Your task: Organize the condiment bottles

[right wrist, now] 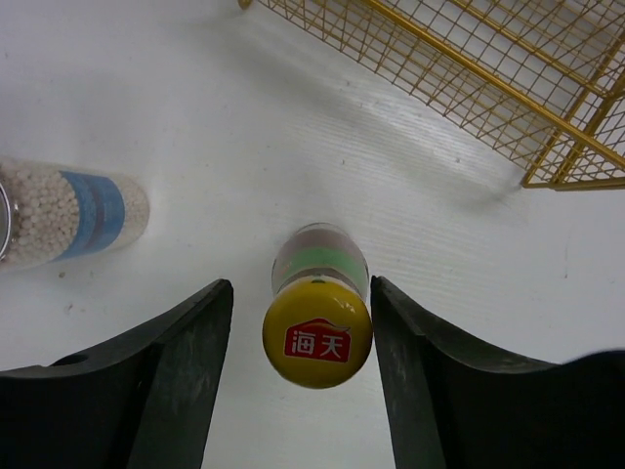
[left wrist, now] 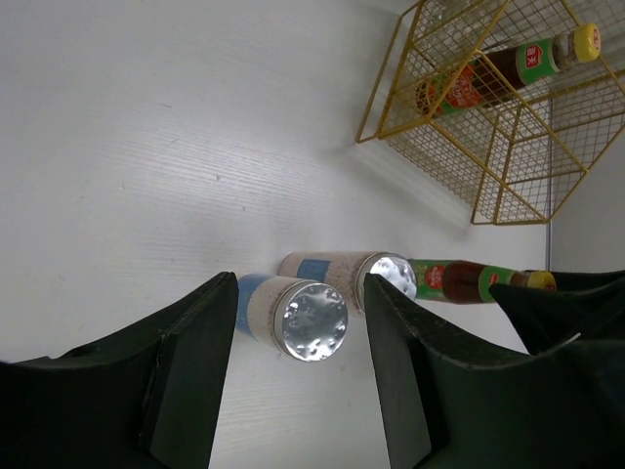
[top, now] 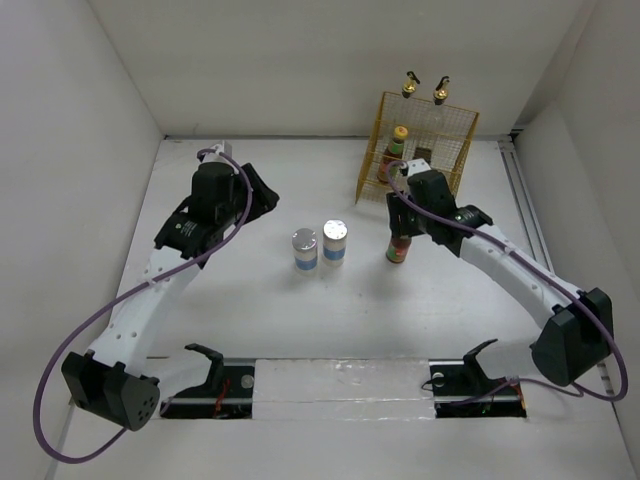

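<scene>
Two white blue-banded cylinders with silver lids stand mid-table. A red bottle with a yellow cap stands right of them. My right gripper hovers over it, open. In the right wrist view the cap sits between the fingers with gaps on both sides. A second red bottle stands in the yellow rack, and two clear glass bottles with gold spouts stand inside it, at the back. My left gripper is open and empty, left of and behind the cylinders.
The yellow wire rack stands at the back right, close behind my right gripper. White walls enclose the table on three sides. A rail runs along the right edge.
</scene>
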`<state>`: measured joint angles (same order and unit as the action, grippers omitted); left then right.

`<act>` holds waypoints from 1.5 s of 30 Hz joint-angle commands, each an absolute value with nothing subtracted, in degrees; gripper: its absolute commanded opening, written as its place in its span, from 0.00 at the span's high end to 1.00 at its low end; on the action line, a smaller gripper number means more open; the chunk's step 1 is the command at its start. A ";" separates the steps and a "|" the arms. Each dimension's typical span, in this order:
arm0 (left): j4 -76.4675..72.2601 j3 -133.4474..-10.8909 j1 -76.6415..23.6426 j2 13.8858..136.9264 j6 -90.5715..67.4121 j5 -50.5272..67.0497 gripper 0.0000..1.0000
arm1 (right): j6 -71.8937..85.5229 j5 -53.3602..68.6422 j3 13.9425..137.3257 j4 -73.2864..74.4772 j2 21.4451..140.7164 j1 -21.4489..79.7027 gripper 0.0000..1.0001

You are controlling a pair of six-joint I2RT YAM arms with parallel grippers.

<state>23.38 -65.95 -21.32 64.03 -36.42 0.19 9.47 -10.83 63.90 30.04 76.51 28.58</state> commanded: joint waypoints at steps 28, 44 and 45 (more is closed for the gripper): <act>22.32 -67.32 -21.62 63.63 -35.60 0.00 0.50 | 3.96 -10.82 96.75 27.34 81.20 19.00 0.98; 23.38 -68.47 -20.57 62.05 -34.54 -1.85 0.50 | 2.20 -5.63 126.65 26.02 104.94 7.03 0.99; 23.38 -68.47 -20.57 62.05 -34.54 -1.85 0.50 | 2.20 -5.62 126.65 25.41 104.94 6.42 0.99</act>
